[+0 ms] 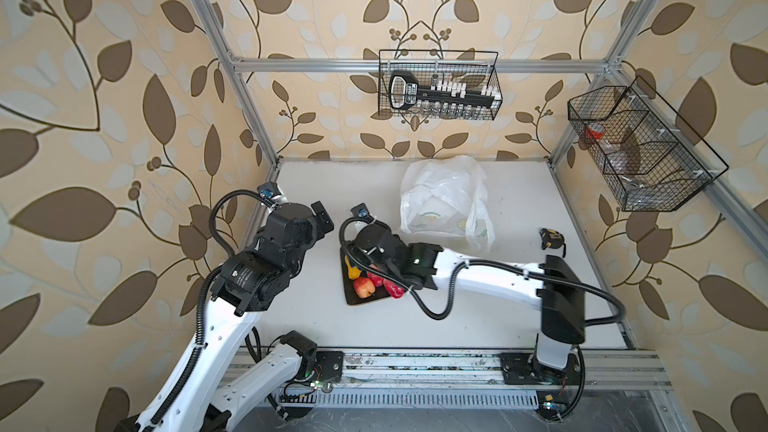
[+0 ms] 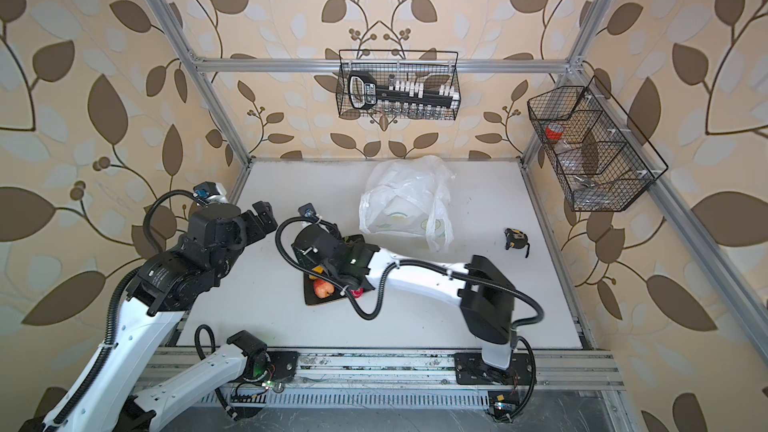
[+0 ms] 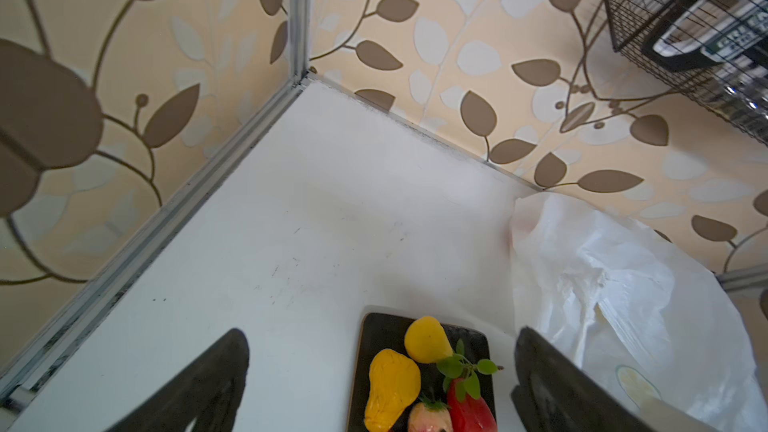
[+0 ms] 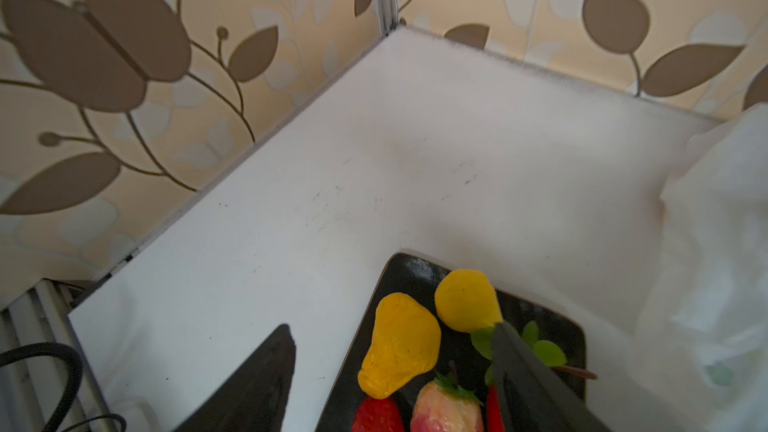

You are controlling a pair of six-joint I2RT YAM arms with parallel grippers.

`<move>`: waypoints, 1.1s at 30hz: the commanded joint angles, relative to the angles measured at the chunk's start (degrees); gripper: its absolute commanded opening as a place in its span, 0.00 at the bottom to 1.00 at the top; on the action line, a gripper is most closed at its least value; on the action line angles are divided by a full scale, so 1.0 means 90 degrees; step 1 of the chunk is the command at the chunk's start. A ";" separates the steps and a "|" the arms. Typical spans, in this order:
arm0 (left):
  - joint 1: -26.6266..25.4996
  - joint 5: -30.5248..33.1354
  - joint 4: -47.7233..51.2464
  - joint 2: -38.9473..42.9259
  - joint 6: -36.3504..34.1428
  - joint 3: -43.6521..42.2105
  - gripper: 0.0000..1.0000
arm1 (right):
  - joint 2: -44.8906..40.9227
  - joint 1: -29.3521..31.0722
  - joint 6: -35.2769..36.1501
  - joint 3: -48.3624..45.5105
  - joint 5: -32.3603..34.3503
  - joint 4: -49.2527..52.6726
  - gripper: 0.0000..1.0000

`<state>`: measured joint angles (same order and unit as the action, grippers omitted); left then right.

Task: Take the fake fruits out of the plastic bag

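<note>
Fruit place: the fake fruits (image 1: 363, 287) lie bunched on a black square plate (image 1: 352, 300) at the middle of the white tabletop (image 1: 519, 201), outside the bag.
Fruit axes: the yellow pear (image 3: 390, 384) lies on its side, fat end toward about 11 o'clock and narrow end toward 5. The long red fruit (image 1: 395, 290) runs roughly from 10 to 4 o'clock at the plate's 4 o'clock edge.
Fruit look: glossy moulded plastic. A small yellow fruit (image 3: 426, 340) sits just beside the pear's fat end, with a green sprig (image 3: 463, 367) of flat leaves next to it.
Bag: the plastic bag (image 1: 440, 197) is slumped at 1 o'clock from the plate, near the back wall. It is thin, white and crinkled, with its loop handles trailing toward 5 o'clock. What it holds cannot be made out.
Left arm: the left arm (image 1: 266, 268) is folded high at 9 o'clock from the plate, its wrist aimed toward about 2 o'clock.
Left tool: the left tool (image 3: 382, 331) is spread fully wide and grips nothing.
Right arm: the right arm (image 1: 490, 274) stretches low from 4 o'clock, its wrist hanging over the plate and covering part of it.
Right tool: the right tool (image 4: 392, 327) has its jaws well apart with nothing clamped; one finger (image 4: 528, 376) crosses in front of the sprig.
Other: a tape measure (image 1: 552, 238) sits at 3 o'clock, well apart from the plate.
</note>
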<state>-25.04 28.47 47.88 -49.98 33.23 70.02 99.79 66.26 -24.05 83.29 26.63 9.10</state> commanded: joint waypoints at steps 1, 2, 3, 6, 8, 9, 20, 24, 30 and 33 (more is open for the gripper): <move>0.0029 -0.0932 -0.0734 -0.0387 -0.0477 0.0204 0.99 | -0.0689 -0.0113 -0.0611 -0.0746 0.0302 0.0432 0.71; 0.0028 -0.1178 -0.0897 -0.0503 -0.0557 0.0192 0.99 | -0.0904 -0.0239 -0.0849 -0.0899 0.0312 0.0605 0.69; 0.0028 -0.1529 -0.1111 -0.0641 -0.0689 0.0191 0.98 | -0.1117 -0.0421 -0.1142 -0.1056 0.0334 0.0822 0.67; 0.0028 -0.2680 -0.1546 -0.1201 -0.1027 0.0320 0.97 | -0.1523 -0.1125 -0.1962 -0.1446 0.0217 0.1078 0.61; 0.0024 -0.3464 -0.1683 -0.1683 -0.1236 0.0502 0.97 | -0.1559 -0.1663 -0.2432 -0.1650 -0.0017 0.0971 0.56; 0.0018 -0.3903 -0.1731 -0.1958 -0.1328 0.0617 0.97 | -0.1493 -0.1943 -0.2661 -0.1716 -0.0236 0.0853 0.53; -0.0483 -0.4848 -0.1724 -0.4861 -0.1769 0.2373 0.99 | 0.0498 -0.3764 -0.4096 -0.1226 -0.1329 -0.0624 0.40; -0.0568 -0.4751 -0.1572 -0.5851 -0.1801 0.3005 0.99 | 0.1207 -0.4018 -0.4427 -0.0951 -0.1594 -0.0979 0.38; -0.0577 -0.4526 -0.1364 -0.6988 -0.2001 0.3713 0.99 | 0.1918 -0.4276 -0.4562 -0.0533 -0.1800 -0.1141 0.38; -0.0576 -0.4243 -0.1242 -0.7350 -0.2140 0.3946 0.93 | 0.2053 -0.4409 -0.4682 -0.0542 -0.1937 -0.1153 0.38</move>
<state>-29.95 -11.94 34.96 -115.35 16.45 102.06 116.66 27.44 -63.31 76.88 11.07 -0.16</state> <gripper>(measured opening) 0.939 0.380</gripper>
